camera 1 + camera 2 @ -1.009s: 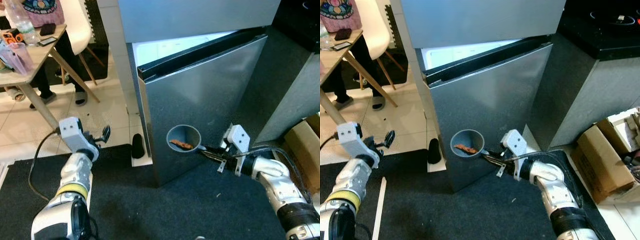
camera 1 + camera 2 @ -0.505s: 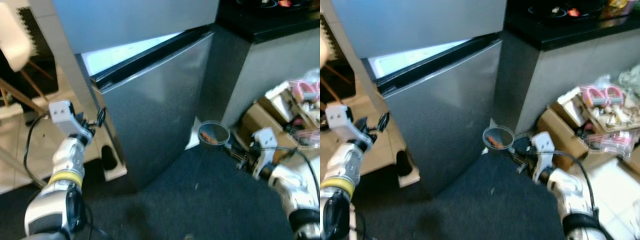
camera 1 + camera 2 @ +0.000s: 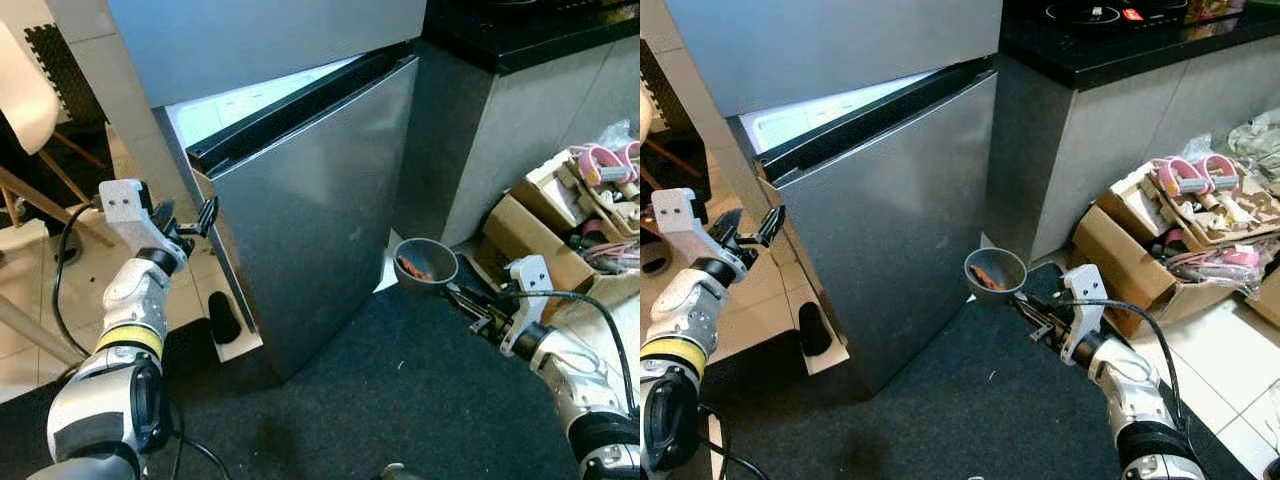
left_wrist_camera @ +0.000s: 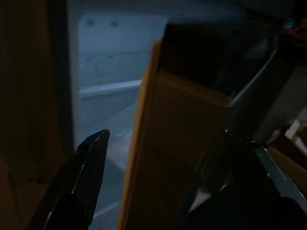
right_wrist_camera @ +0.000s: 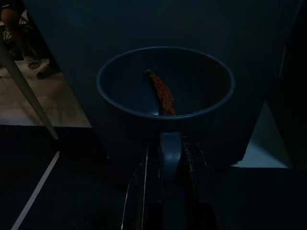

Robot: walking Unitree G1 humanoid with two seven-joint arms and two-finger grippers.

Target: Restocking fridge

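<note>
Fridge door (image 3: 320, 200) stands ajar, heavy and stiff; hook its free edge with your left gripper (image 3: 190, 222), fingers spread wide there. Your right gripper (image 3: 1035, 318) is clamped on the handle of a light rigid pot (image 3: 994, 274), right of the door. One reddish food strip (image 5: 162, 93) inside, so keep it level.

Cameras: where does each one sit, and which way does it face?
Eye views: head, looking down at the silver fridge door, both arms showing.
Left wrist: looks past the left gripper at the door's edge and lit interior.
Right wrist: looks along the right gripper at the grey handled bowl.
Shared: bowl, door.
</note>
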